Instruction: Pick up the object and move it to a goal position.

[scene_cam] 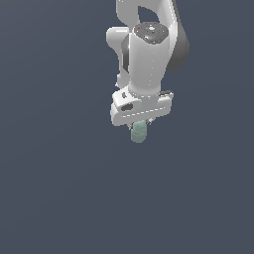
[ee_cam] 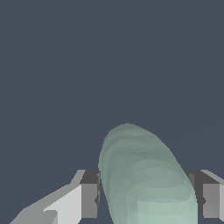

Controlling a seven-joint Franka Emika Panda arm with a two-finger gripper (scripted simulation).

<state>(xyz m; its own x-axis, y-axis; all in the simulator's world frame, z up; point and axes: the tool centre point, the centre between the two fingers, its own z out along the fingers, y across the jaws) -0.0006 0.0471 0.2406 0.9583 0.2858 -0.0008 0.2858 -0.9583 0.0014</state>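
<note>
We have the object [scene_cam: 139, 133] clamped in our tool [scene_cam: 140, 124], just above the exterior view's centre — the pickup looks done. No goal marker shows, so the carry remains.

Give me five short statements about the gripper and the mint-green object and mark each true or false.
1. The object sits between the gripper's two fingers. True.
2. The object is bright red. False: it is pale mint green.
3. In the exterior view the object pokes out below the gripper. True.
4. The jaws are spread wide with nothing between them. False: they close on the object.
5. A second object lies nearby. False: only one shows.
</note>
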